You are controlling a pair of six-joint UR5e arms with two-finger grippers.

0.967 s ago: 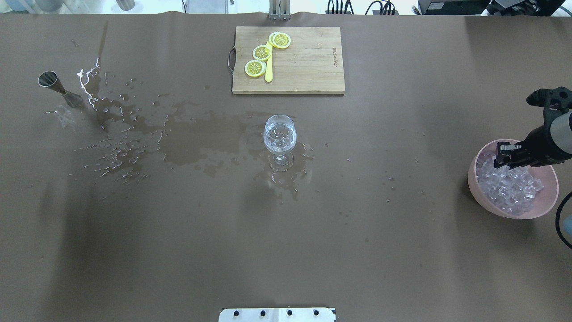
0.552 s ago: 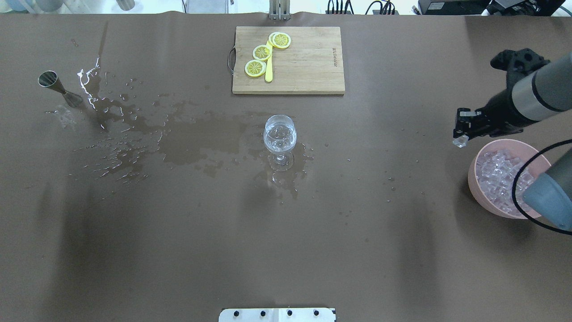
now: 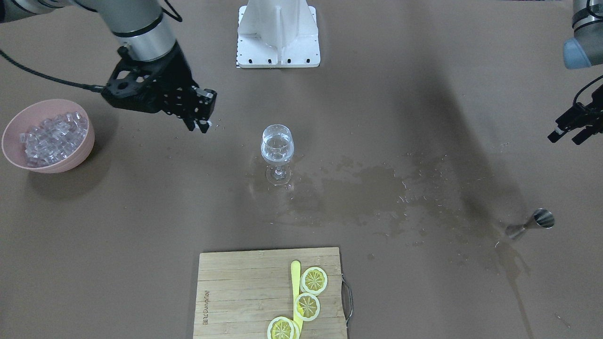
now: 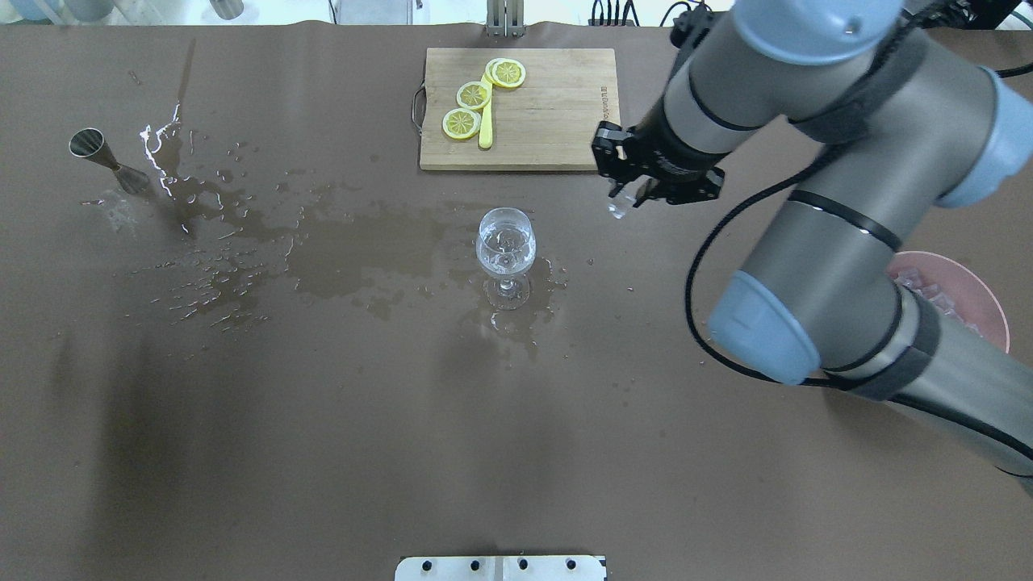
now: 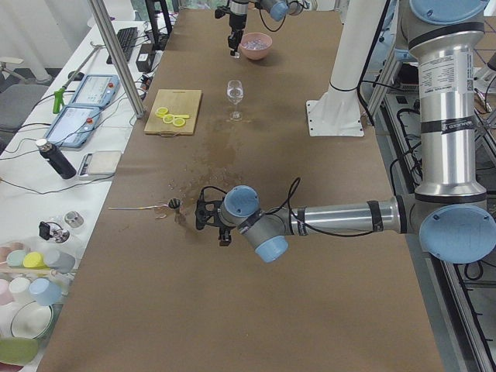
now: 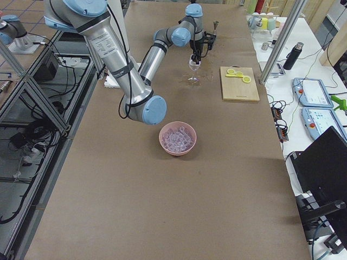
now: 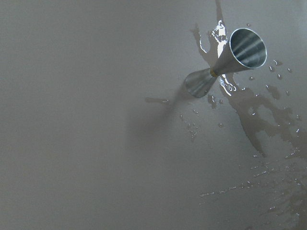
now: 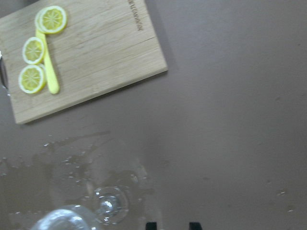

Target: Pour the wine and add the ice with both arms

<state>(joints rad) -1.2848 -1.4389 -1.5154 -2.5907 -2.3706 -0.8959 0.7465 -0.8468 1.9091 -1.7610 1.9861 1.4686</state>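
Note:
The wine glass [image 4: 506,242] stands mid-table, with clear wine and some ice in its bowl; it also shows in the front view [image 3: 277,146]. My right gripper [image 4: 621,200] hangs above the table to the right of the glass and a little beyond it. It is shut on one clear ice cube [image 4: 617,210]. In the front view the right gripper [image 3: 200,125] is left of the glass. The pink bowl [image 3: 84,146] holds many ice cubes [image 3: 49,134]. My left gripper [image 3: 565,135] is open and empty, far out near the steel jigger [image 3: 532,225].
A wooden cutting board [image 4: 549,113] with lemon slices [image 4: 474,95] and a yellow stick lies beyond the glass. A wet spill [image 4: 355,250] spreads from the glass to the upright jigger [image 4: 105,157]. The right arm covers most of the bowl [image 4: 984,294] in the overhead view.
My right gripper lifted out of the pink bowl with an ice cube and swung left across the table to just right of the wine glass. The glass and jigger stayed put.

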